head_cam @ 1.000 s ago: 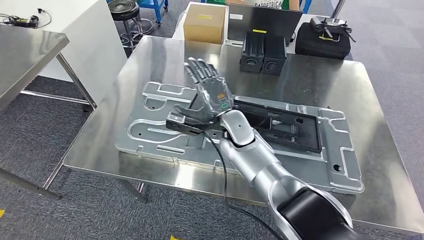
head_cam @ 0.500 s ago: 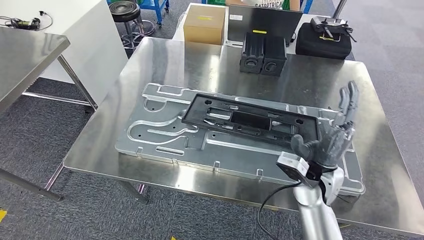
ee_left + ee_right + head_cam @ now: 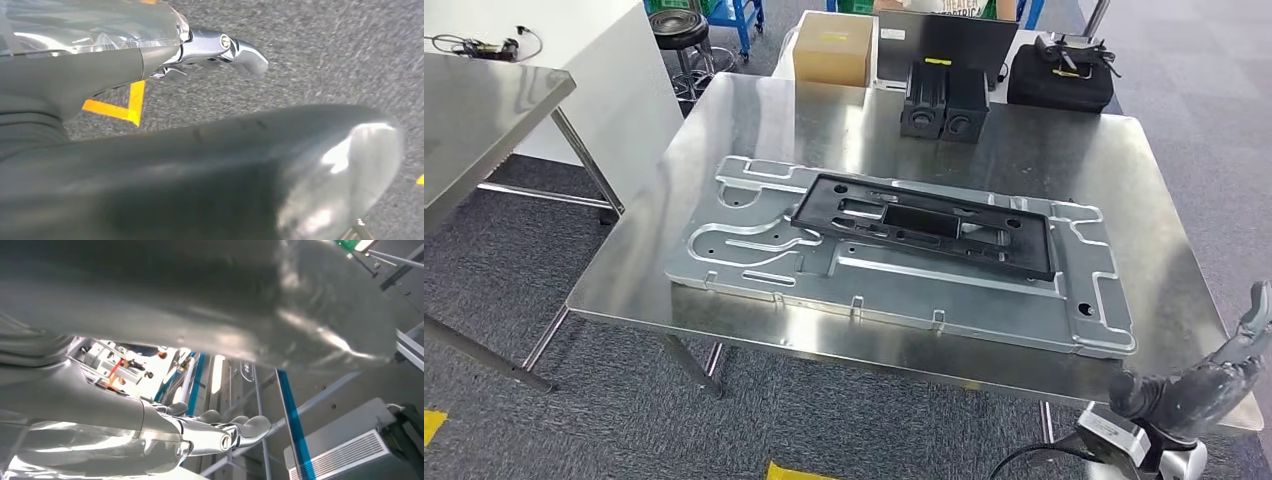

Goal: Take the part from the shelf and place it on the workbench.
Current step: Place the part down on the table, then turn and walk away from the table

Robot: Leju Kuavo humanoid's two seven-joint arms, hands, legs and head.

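Up and to the left of the right hand, well apart from it: flat black part lying on a big silver plate on the workbench. Right hand low past the bench's near corner, fingers spread and a bit curled, holding nothing. Far beyond the right hand, at the back edge of the bench: 2 black blocks, side by side. Left hand over grey floor, holding nothing seen, fingers too blurry to tell how far apart.
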